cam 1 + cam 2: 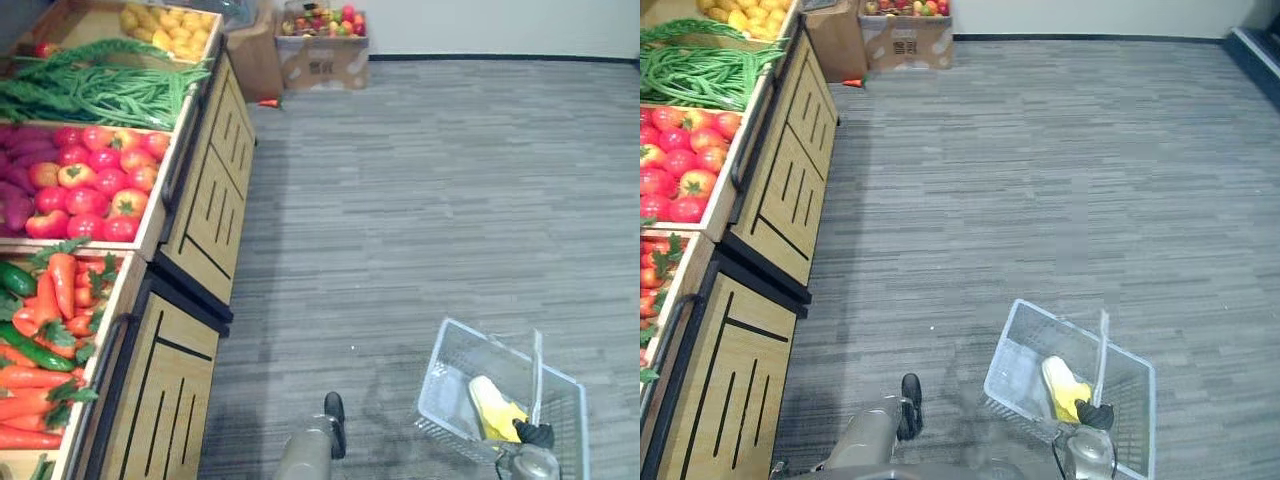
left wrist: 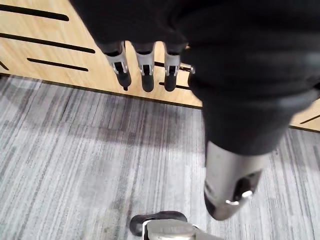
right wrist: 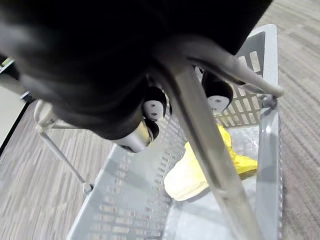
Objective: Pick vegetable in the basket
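Note:
A grey plastic basket [image 1: 447, 372] hangs low over the floor at my lower right. A yellow vegetable [image 1: 492, 408] lies in it, and the right wrist view shows that vegetable [image 3: 197, 172] on the basket's bottom. My right hand [image 3: 150, 107] is shut round the basket's metal handle [image 3: 212, 155]; its dark tips [image 1: 534, 433] sit at the handle's near end. My left hand [image 1: 334, 410] hangs beside the wooden stand [image 2: 60, 55], its fingers [image 2: 146, 72] straight and holding nothing. The nearest bin on the stand holds carrots [image 1: 62, 288] and cucumbers [image 1: 16, 278].
Further along the stand lie red tomatoes and purple sweet potatoes, green beans [image 1: 100, 88] and yellow produce [image 1: 170, 25]. A cardboard box [image 1: 322, 48] of mixed produce stands by the far wall. Grey carpet floor [image 1: 430, 190] spreads to the right of the stand.

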